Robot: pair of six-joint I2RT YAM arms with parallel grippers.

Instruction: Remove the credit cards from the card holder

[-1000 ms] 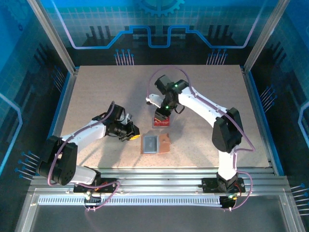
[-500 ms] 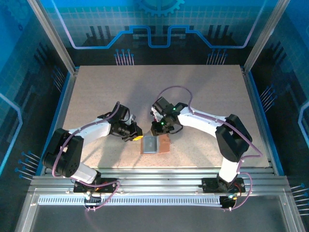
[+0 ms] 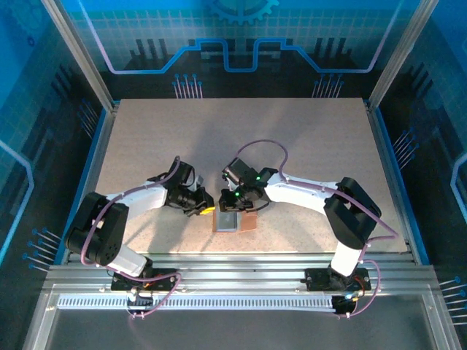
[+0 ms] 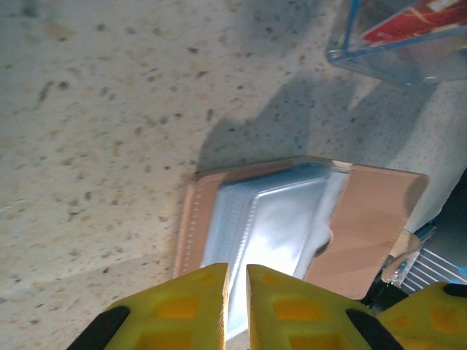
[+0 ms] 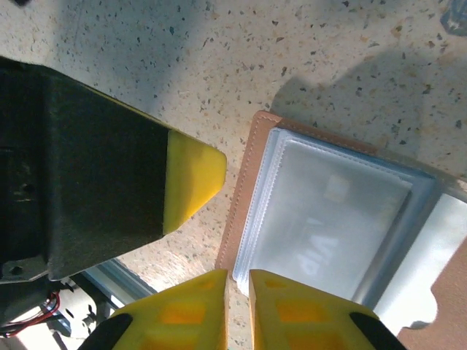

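R gripper had dropped from 12 o'clock onto the open card holder, at 6 o'clock of table centre. Fingers near-pressed together; pinch not discernible. L gripper likewise, at holder's 9 o'clock. Red credit card lay in clear box.

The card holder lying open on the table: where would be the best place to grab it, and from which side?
Probably the stitched brown border of the card holder, pinched from above at its left edge. It lies open and flat on the table, so only that thin rim offers a hold. The pale plastic sleeves in the middle look smooth and floppy, and may slip.
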